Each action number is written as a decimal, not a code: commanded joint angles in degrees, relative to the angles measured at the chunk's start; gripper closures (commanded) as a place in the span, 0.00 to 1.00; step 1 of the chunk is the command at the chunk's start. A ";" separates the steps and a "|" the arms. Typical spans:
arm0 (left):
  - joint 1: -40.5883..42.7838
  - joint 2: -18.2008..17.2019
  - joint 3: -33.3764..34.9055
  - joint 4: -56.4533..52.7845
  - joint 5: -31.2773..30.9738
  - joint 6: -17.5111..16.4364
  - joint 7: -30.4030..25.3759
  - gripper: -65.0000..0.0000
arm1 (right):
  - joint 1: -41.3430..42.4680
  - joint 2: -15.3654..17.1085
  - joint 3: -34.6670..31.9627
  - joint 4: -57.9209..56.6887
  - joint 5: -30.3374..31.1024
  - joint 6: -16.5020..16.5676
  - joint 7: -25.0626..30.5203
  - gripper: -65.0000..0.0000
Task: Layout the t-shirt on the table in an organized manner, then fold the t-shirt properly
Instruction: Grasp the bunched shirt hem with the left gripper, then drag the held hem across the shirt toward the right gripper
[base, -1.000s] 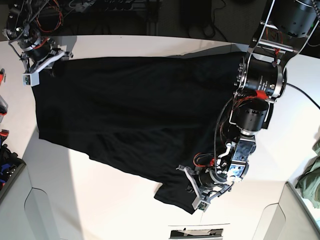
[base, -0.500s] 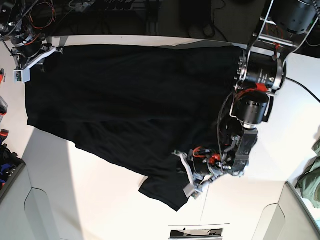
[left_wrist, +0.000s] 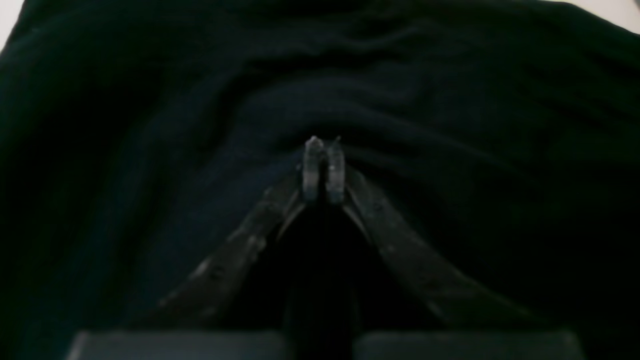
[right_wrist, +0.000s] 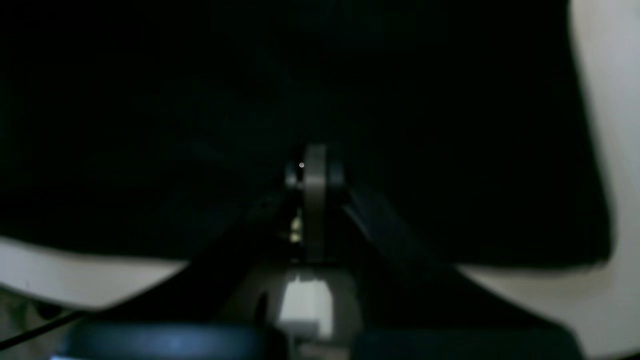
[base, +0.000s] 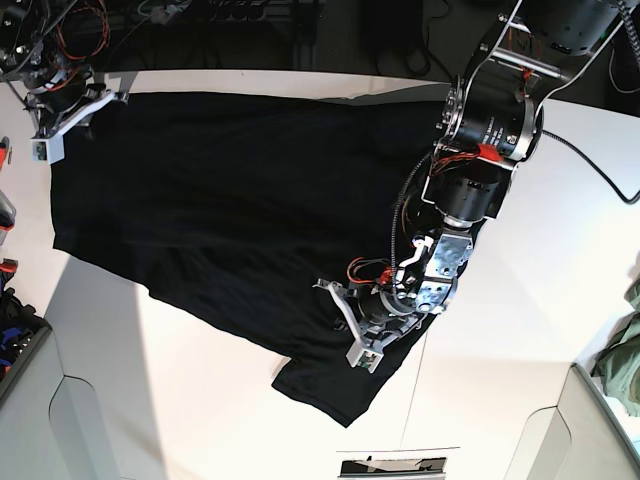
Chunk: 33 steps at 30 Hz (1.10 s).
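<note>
Shirt (base: 230, 200) lies spread across most of the table (base: 200, 400), black, w/ creases and one end trailing to the near edge, so not flat yet. Left gripper (base: 352, 325) is pinched together on cloth near that trailing part; right gripper (base: 60, 125) is clamped on the far corner. Judging by this, layout approx. half done; smoothing and all folding remain.
</note>
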 joint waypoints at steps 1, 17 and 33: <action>-1.42 -0.02 1.09 -0.94 1.95 2.64 1.86 1.00 | -0.57 0.66 0.37 0.83 0.66 0.22 0.26 1.00; -8.02 -4.57 4.52 0.22 0.44 5.31 0.72 1.00 | -4.81 0.68 0.39 1.79 4.68 0.48 0.63 1.00; 1.66 -10.25 9.92 39.63 -26.45 -12.26 21.44 1.00 | 1.20 1.60 2.14 6.99 -2.40 -3.02 2.99 1.00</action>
